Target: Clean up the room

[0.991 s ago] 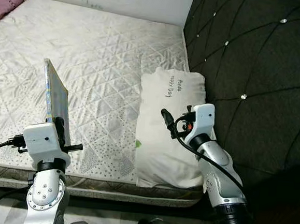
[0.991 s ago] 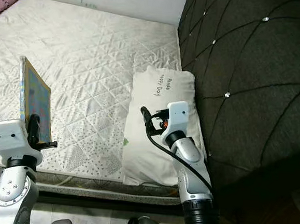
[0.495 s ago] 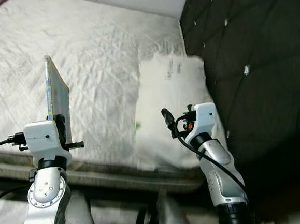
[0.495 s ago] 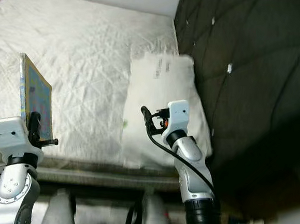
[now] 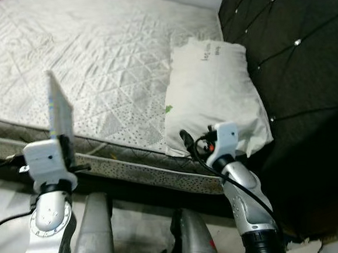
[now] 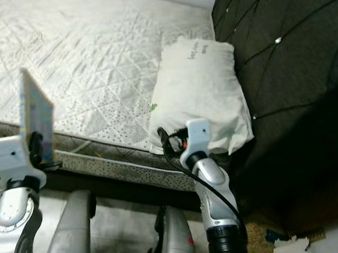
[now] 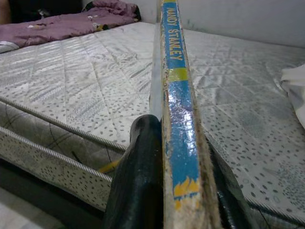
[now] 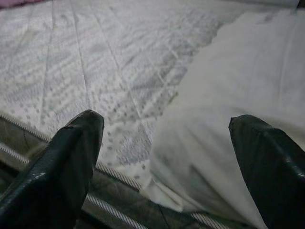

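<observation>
- Between my left gripper's (image 7: 167, 157) closed fingers: a thin book (image 5: 59, 111), clamped by its near edge, carried and not yet put away.
- Book's long axis runs forward, roughly level; spine faces my wrist.
- Ahead of my right gripper (image 8: 162, 143), fingers spread and empty: pillow (image 5: 216, 89) on the mattress (image 5: 92, 62).

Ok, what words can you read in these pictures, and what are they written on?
"MANDY STANLEY" runs along the blue spine of the book that the left pincer is clamped on.
Dark handwriting on the white pillow, near its far end: too small to read.
The book's cover is too blurred for any words to be made out.
</observation>
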{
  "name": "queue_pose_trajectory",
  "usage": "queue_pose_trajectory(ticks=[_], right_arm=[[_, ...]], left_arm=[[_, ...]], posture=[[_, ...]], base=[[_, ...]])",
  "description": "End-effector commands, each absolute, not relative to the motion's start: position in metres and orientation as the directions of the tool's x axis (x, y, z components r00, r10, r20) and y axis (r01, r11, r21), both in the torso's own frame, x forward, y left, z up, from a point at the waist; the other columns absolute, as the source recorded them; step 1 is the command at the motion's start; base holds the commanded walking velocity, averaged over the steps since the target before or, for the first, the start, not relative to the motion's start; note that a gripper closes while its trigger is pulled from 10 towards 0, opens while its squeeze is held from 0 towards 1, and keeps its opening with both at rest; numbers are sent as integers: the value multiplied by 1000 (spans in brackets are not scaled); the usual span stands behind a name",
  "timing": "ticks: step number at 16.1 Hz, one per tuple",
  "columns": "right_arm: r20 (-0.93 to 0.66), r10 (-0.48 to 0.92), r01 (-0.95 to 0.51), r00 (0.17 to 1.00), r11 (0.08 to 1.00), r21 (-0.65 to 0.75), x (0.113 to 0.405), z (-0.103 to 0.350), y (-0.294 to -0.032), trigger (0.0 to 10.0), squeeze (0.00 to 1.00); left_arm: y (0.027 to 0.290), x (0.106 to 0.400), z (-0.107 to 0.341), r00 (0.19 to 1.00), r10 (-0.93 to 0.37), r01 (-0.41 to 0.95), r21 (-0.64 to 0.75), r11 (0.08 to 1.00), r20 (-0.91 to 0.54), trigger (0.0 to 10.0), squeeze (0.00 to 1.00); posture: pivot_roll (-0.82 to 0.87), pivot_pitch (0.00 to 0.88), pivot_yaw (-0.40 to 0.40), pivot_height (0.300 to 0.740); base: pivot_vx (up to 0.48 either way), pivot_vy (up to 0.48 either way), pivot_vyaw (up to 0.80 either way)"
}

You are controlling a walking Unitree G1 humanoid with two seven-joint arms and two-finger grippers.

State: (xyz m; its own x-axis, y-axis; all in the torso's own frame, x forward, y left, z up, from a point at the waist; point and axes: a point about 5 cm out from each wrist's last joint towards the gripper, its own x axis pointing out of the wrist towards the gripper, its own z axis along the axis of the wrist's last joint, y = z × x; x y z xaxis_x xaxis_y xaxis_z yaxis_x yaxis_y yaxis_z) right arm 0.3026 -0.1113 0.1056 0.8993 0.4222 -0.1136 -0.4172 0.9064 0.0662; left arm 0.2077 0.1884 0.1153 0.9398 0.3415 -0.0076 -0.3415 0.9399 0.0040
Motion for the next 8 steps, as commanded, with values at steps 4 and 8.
queue_pose_trajectory(ticks=[4,8], right_arm=[[-110,416,-413,903,909,47,305,108,-116,10000,0],[-109,415,-413,903,910,41,307,109,-115,10000,0]], left_arm=[[180,213,128,947,315,-313,-35,949,60,10000,0],[178,216,129,952,297,-295,-40,955,71,10000,0]], posture=[[-13,65,-128,606],[-17,62,-128,606]], base=[[0,0,0],[0,71,0]])
